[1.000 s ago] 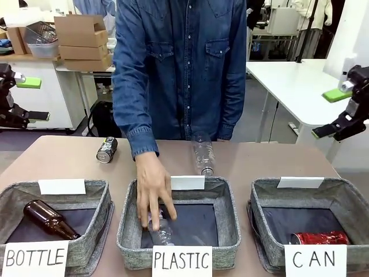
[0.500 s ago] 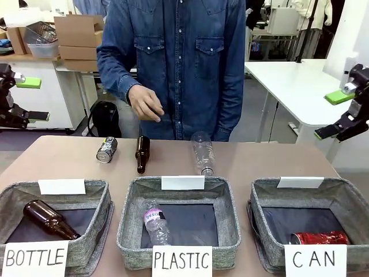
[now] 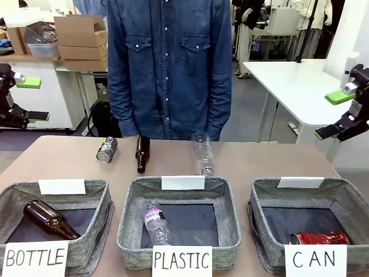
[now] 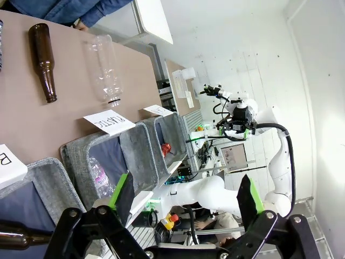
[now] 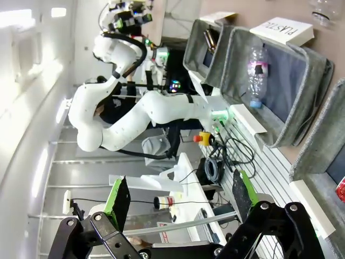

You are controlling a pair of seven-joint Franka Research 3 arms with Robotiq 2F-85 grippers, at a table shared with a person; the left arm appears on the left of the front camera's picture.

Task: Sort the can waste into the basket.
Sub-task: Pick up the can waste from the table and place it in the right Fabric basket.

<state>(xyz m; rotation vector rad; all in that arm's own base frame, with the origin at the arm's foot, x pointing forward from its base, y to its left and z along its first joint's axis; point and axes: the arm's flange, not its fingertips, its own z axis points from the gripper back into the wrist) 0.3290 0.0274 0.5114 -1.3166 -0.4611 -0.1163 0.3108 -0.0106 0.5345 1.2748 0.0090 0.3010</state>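
3 grey baskets up front: the BOTTLE basket (image 3: 20, 189) has 1 brown bottle (image 3: 49, 219) lying slanted in it, and the PLASTIC basket (image 3: 230, 225) has 1 clear plastic bottle (image 3: 155, 222). Farther back on the table (image 3: 259, 158) lie a second brown bottle (image 3: 142, 154) and a bigger clear bottle (image 3: 202, 153), set apart. A person in a denim shirt (image 3: 170, 69) stands behind, with cardboard boxes (image 3: 83, 40) back left.

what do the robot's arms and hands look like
The right arm and left arm are glossy white with rounded joints. The left hand and right hand are black and two-fingered, with bright green pads.
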